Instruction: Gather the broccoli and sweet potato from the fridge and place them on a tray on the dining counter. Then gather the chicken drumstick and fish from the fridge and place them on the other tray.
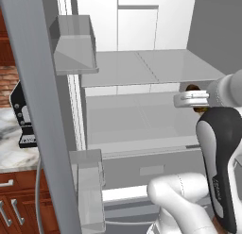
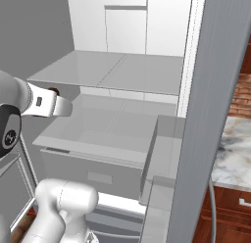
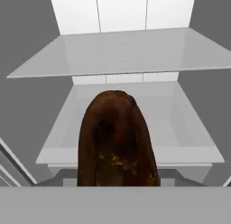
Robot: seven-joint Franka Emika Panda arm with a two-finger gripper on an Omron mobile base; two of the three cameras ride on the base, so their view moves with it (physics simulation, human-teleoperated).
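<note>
The gripper (image 1: 194, 98) was seen at the mouth of the open fridge (image 2: 122, 70), its jaws partly closed on the chicken drumstick (image 3: 116, 139). In the hand view the brown, elongated drumstick stood directly ahead of the camera and hid both finger tips, so the contact of the pads themselves could not be made out. From the left base view only a small brown piece of it was visible above and behind the hand. From the right base view a dark sliver of it was visible at the wrist.

Beyond the held drumstick, the lower shelf (image 3: 131, 119) and the glass shelf above it (image 3: 122, 51) were seen bare, with the drawer front (image 2: 93, 173) below and the door bins (image 1: 87, 181) to the left.

The step in hand was judged to be the withdrawal of the chicken drumstick from the fridge toward a tray on the dining counter. It was judged that the hand should be drawn straight back and level, between the two shelves, with the grip held firm, since the long drumstick could pivot between the pads. The door and its bins should be cleared before the arm is swung. The broccoli, sweet potato and fish could not be found in these views.
</note>
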